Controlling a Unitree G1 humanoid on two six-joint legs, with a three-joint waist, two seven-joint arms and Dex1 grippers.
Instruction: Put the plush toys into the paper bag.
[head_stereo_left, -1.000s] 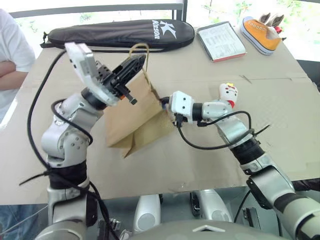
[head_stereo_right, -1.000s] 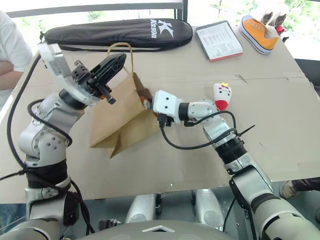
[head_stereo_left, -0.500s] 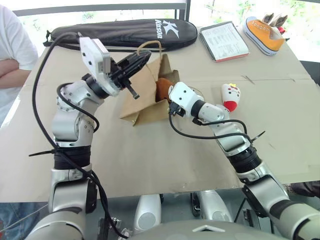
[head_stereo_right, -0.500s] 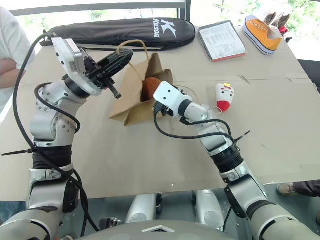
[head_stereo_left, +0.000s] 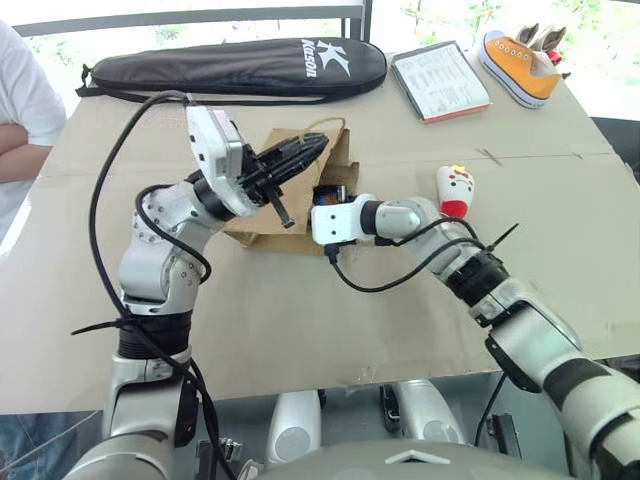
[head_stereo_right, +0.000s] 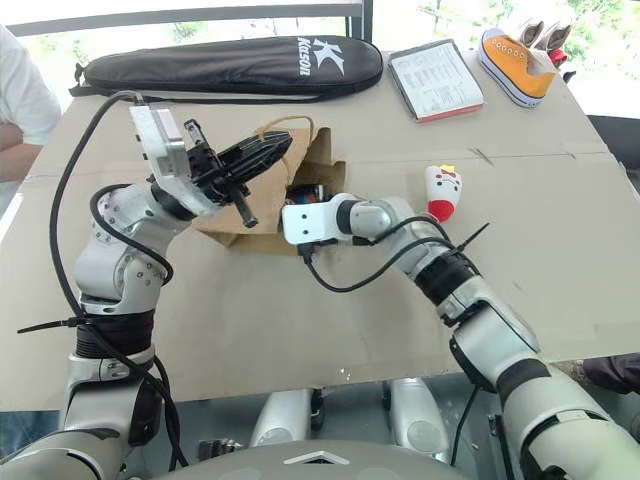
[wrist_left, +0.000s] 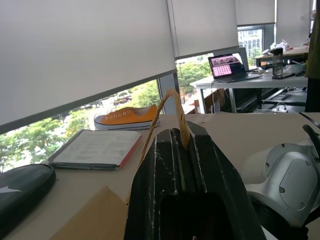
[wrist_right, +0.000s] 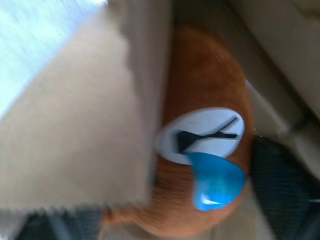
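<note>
The left gripper (head_stereo_right: 262, 152) is clenched on a loop handle (wrist_left: 170, 107) of the paper bag (head_stereo_left: 262, 215), by which the mouth is held raised and open toward the right arm. The right gripper (head_stereo_left: 333, 192) is reached into that mouth; in the right wrist view the brown toy (wrist_right: 205, 150) is seen close ahead, with a black finger (wrist_right: 282, 187) beside it and bag paper at the side. Whether the toy is loose or grasped cannot be told from the frames, though the jaws appear spread wide.

The white toy (head_stereo_left: 455, 190) is lying on the bench (head_stereo_left: 560, 220), well apart from the bag, on the right arm's side.

The step in hand is judged to be the leaving of the brown toy inside the bag. It is best done if the handle is kept high and steady, so that the mouth is not collapsed onto the wrist, and if the toy is left deep enough not to be dragged out. The right gripper should be drawn straight back along the opening, clear of the paper edge, before the white toy is approached.
</note>
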